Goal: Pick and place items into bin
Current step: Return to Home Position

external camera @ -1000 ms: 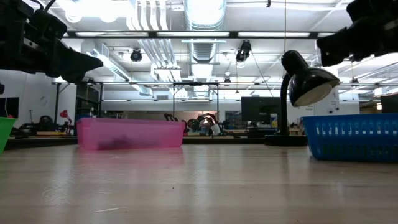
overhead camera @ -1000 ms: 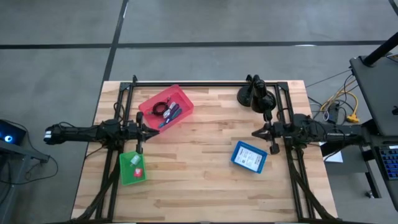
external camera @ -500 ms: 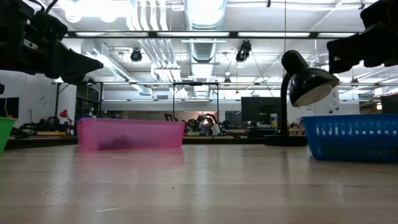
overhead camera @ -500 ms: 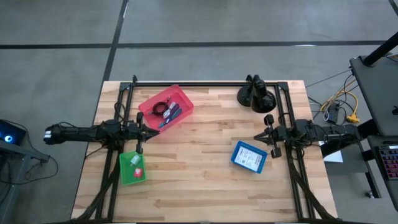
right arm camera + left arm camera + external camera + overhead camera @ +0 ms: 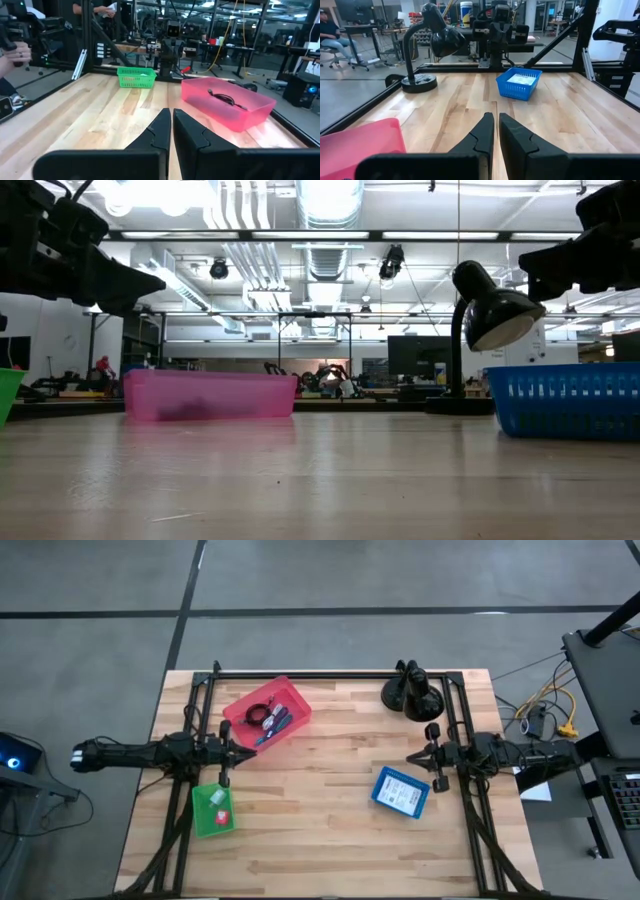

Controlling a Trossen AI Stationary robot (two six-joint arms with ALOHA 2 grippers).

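Note:
A pink bin point(image 5: 266, 712) at the far left of the table holds a black coiled cable point(image 5: 222, 98) and thin blue and purple sticks point(image 5: 276, 724). A green bin point(image 5: 213, 810) near the left edge holds a small red block point(image 5: 222, 817) and a pale piece. A blue bin point(image 5: 400, 791) sits right of centre with a white piece inside. My left gripper point(image 5: 252, 751) is shut and level above the table between the pink and green bins. My right gripper point(image 5: 408, 755) is shut and level above the table's right side, just beyond the blue bin. Both are empty.
A black domed lamp-like mount point(image 5: 410, 695) stands at the far right. Black frame rails point(image 5: 340, 674) run along the far edge and both sides. Bare wood lies between the two grippers in the table's middle. People show in the room beyond the table.
My right gripper has sunk a little and drawn back slightly toward the table's right edge, staying shut and level. It has been still over the last half second.

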